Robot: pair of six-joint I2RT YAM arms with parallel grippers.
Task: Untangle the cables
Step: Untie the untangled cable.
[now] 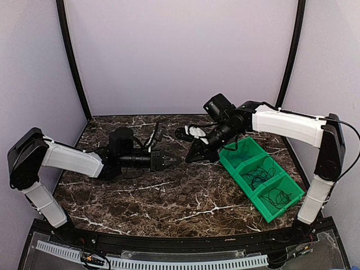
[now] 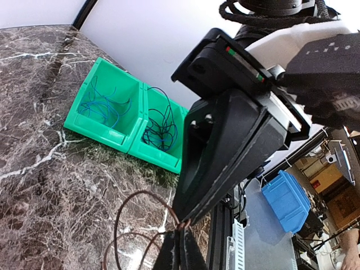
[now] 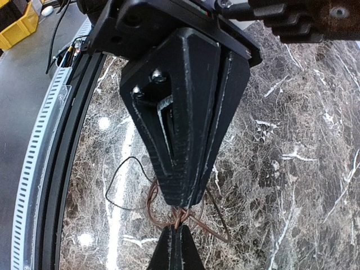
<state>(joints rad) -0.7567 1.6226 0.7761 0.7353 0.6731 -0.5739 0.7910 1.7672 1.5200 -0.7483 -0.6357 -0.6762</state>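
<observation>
Surface [image 1: 169, 197], centre: left jaws and right jaws meet tip to tip, both clamped tight on one brown cable [image 3: 151, 202], its loops trailing beneath. At 3 o'clock, well apart: green bins [image 2: 98, 134] holding blue cable [image 2: 104, 106] and dark cables [image 2: 160, 126].

I see a thin brown cable [image 3: 151, 203] in small loose loops. Its knotted part is pinched where the tips of the left end effector [image 3: 175, 235] and the right end effector [image 3: 183, 198] meet. A finer black cable [image 3: 133, 159] loops just beside it over the surface. A blue cable [image 2: 104, 104] lies coiled in the end compartment of the green bin [image 2: 95, 132], and dark cables [image 2: 160, 128] are tangled in the next compartment.
</observation>
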